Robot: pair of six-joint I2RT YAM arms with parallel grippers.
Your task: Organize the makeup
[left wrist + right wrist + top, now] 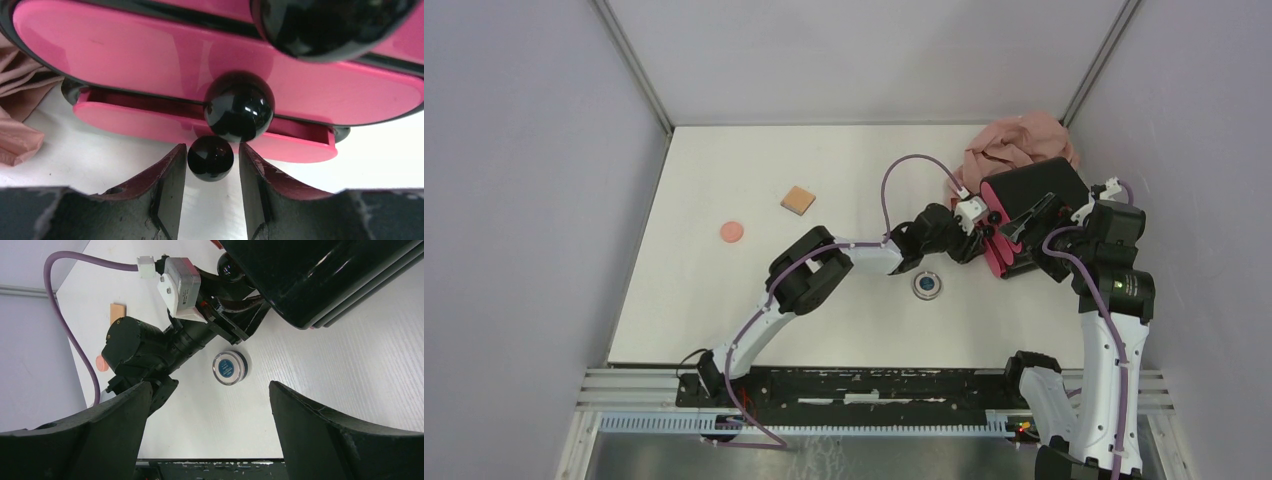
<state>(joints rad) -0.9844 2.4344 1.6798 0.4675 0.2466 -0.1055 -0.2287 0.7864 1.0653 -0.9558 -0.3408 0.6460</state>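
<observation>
The left gripper (212, 147) has its fingers drawn in close on either side of the small knob (210, 160) of the bottom drawer (125, 115). This looks meant for pulling, since that drawer sits slightly out of the black box (1036, 185); whether it truly clamps, I cannot tell. The right gripper (209, 390) is spread wide and holds nothing. The silver compact (929, 285) lies on the surface at 7 o'clock from the left gripper. The tan pad (798, 200) and salmon puff (731, 232) lie well apart at 9 o'clock. The drawer's inside is hidden, and no sponges or vial show.

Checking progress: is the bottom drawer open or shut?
Partly open: the bottom drawer sticks out from the box, showing a dark gap behind its front.
</observation>
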